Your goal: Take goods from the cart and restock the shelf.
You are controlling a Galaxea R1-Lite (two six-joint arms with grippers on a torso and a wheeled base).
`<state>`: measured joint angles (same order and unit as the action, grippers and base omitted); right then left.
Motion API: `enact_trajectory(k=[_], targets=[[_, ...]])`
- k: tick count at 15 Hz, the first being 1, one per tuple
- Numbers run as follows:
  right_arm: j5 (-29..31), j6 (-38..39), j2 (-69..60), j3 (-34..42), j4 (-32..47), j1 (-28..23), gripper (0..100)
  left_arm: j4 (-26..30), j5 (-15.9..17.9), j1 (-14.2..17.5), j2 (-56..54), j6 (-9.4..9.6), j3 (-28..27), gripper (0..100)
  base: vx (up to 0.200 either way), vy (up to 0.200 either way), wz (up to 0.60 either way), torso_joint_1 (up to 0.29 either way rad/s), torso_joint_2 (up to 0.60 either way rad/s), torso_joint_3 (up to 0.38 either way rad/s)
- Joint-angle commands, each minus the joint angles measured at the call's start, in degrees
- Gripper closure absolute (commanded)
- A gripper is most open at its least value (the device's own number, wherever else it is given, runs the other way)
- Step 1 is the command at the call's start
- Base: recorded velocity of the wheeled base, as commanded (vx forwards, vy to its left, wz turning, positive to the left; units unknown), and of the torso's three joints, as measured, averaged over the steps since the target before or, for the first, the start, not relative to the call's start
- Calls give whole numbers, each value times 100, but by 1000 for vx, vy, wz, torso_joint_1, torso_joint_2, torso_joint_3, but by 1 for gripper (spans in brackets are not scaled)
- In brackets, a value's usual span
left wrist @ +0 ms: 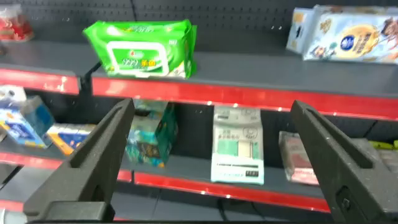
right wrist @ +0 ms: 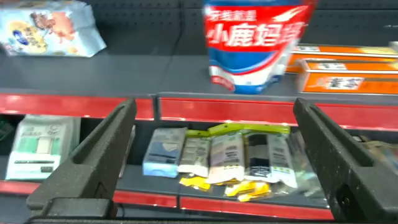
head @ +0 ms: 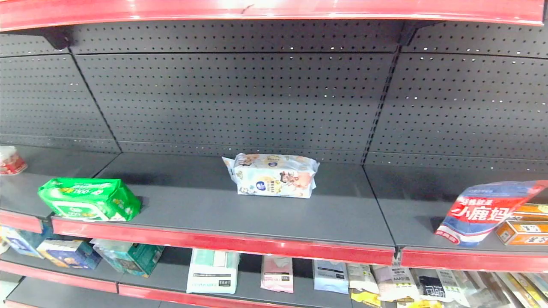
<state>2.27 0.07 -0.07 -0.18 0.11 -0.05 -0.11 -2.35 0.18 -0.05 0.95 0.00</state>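
Your left gripper (left wrist: 212, 106) and right gripper (right wrist: 216, 103) face the shelf (head: 239, 214), fingers spread wide, holding nothing. In the head view, a white wipes pack (head: 272, 175) lies mid-frame, a green pack (head: 90, 199) lower left, and a red-and-blue pouch (head: 483, 211) lower right.

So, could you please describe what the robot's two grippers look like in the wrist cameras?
The left gripper has two long, matte black fingers with flat, angular sides that narrow toward the tips, and a slightly grainy surface. The right gripper looks the same, with matching matte black, wedge-shaped fingers rising from a dark base.
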Motion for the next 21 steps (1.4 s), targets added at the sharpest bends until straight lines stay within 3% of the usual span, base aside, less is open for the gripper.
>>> enact_trajectory(k=[1, 21], targets=[[2, 1, 7, 1, -2, -4, 0, 2, -2, -1, 5, 2, 0, 0, 0, 0, -600, 2, 2, 2], [-42, 1, 7, 1, -2, -4, 0, 2, 7, -1, 5, 2, 0, 0, 0, 0, -600, 1, 4, 4]])
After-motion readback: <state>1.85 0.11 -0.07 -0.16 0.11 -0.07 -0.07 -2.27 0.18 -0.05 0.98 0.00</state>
